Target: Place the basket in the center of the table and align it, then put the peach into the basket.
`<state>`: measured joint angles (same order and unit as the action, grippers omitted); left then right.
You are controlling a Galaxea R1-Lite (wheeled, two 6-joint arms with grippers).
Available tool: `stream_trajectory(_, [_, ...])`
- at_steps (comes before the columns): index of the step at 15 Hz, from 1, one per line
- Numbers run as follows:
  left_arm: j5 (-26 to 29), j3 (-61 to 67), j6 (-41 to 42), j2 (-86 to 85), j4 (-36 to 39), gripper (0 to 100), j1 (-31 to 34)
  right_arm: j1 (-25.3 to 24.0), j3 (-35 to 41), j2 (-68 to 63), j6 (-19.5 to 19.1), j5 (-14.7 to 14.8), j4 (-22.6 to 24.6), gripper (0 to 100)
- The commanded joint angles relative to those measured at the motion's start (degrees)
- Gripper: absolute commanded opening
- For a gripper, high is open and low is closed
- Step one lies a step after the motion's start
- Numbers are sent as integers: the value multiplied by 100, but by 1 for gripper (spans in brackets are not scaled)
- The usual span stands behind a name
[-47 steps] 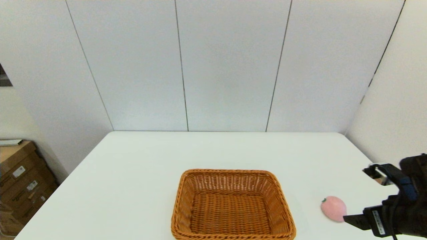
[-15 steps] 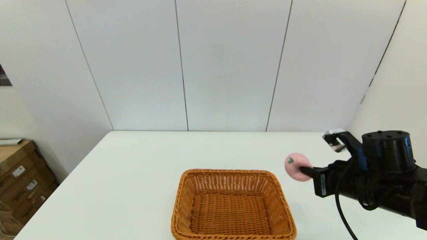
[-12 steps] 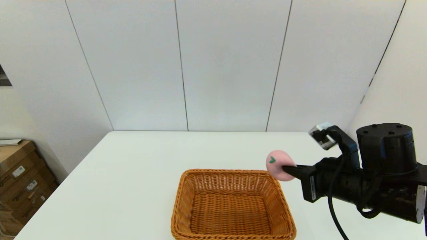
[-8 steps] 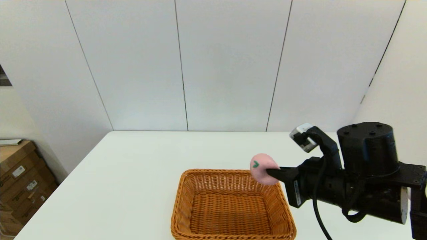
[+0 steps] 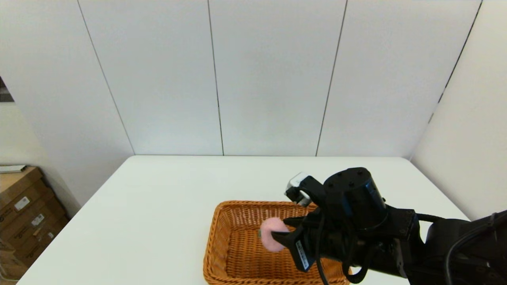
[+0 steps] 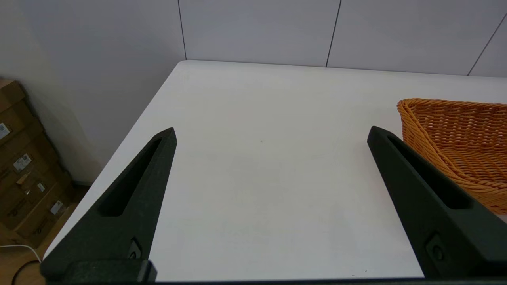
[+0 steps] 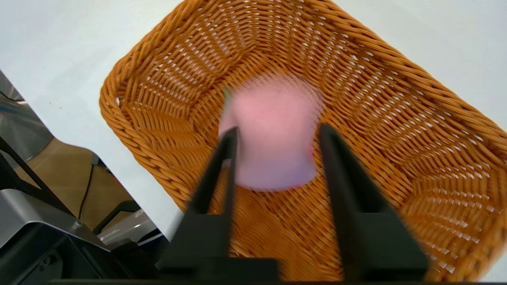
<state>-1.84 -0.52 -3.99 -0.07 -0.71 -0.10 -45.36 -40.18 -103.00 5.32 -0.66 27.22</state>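
My right tool (image 5: 277,234), clamped on the peach (image 5: 271,233), has the basket (image 5: 231,253) floor directly beneath it

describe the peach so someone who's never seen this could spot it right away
On the white table sits one orange-brown wicker basket. Over its inside, the right gripper holds the peach: a small, smooth, pale pink rounded fruit, the only pink thing among brown weave and black fingers.
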Motion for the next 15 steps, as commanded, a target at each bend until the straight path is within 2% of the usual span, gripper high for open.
stream_trajectory(1, [0, 0, -6, -1, 0, 100, 1, 414, -34, 192, 31, 215, 38, 100])
stream_trajectory(5, [0, 0, -14, -1, 0, 100, 1, 1715, -69, 1317, 40, 250, -156, 100])
stream_trajectory(8, [0, 0, -6, -1, 0, 100, 1, 2488, 133, 2671, -39, 373, -727, 100])
stream_trajectory(9, [0, -9, -14, -1, 0, 100, 1, 2594, 256, 3198, -321, 655, -1043, 100])
stream_trajectory(10, [0, 0, -14, -1, 0, 100, 1, 2620, 397, 3673, -778, 1033, -1342, 100])
stream_trajectory(11, [0, 0, -23, -1, 0, 100, 1, 2585, 643, 4139, -1217, 1437, -1544, 100])
stream_trajectory(12, [0, 0, -32, -1, 0, 100, 1, 2611, 942, 4596, -1595, 1657, -1615, 100])
stream_trajectory(13, [0, 0, -58, -1, 0, 100, 1, 2717, 1258, 5079, -1815, 1683, -1624, 100])
stream_trajectory(15, [0, 0, -85, -1, 0, 100, 1, 3279, 1750, 5976, -1841, 1718, -1659, 100])
